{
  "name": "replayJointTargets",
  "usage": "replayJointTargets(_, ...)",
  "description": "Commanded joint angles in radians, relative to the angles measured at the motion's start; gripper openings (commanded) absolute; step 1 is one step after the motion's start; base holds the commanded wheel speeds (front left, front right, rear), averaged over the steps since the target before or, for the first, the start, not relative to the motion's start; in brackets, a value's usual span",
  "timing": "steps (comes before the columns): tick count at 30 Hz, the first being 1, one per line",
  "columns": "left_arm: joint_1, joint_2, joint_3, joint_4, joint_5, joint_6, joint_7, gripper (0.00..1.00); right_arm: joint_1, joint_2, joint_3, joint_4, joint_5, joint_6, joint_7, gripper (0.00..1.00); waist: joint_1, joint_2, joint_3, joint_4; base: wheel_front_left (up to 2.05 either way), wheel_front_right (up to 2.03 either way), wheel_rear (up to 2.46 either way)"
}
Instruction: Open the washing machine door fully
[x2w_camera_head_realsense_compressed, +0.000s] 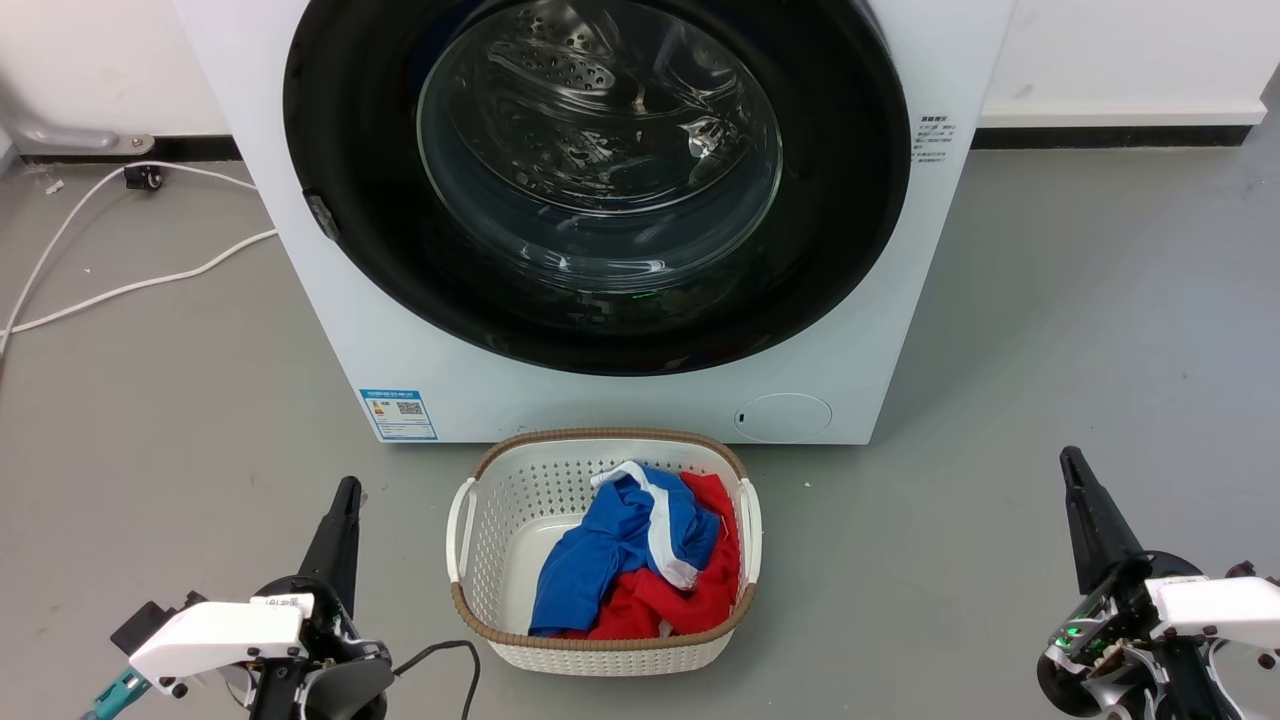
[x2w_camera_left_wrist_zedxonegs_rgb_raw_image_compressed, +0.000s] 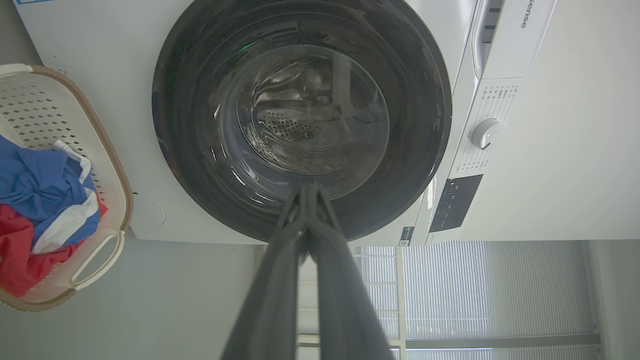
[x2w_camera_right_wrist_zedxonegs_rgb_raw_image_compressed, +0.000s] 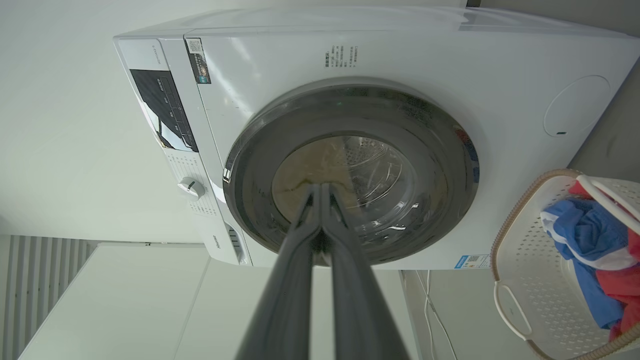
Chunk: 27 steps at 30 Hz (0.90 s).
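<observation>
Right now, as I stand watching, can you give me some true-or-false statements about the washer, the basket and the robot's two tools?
1. The washing machine door is shut against the washing machine. True.
2. The left tool grips the door. False: it is closed on nothing, apart from the door.
3. The laundry basket holds blue and red clothes. True.
4. The right tool is wide open. False: its fingers are pressed together.
5. The basket stands on top of the machine. False: it sits on the floor in front of it.
</observation>
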Motion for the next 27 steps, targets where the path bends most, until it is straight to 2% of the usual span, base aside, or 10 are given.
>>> replayJointTargets(1,-0.009,-0.001,0.003,0.001,0.004,-0.003,0.004,0.00,-0.010,0.003,-0.002,0.002,-0.006,0.003,0.005,0.00,0.0000,0.0000,0.000,0.000,0.00,0.00,0.00)
replayJointTargets(27,-0.009,-0.003,0.006,0.001,0.006,-0.003,0.005,0.00,-0.011,0.007,-0.006,0.002,-0.010,0.003,0.008,0.00,0.0000,0.0000,0.000,0.000,0.00,0.00,0.00)
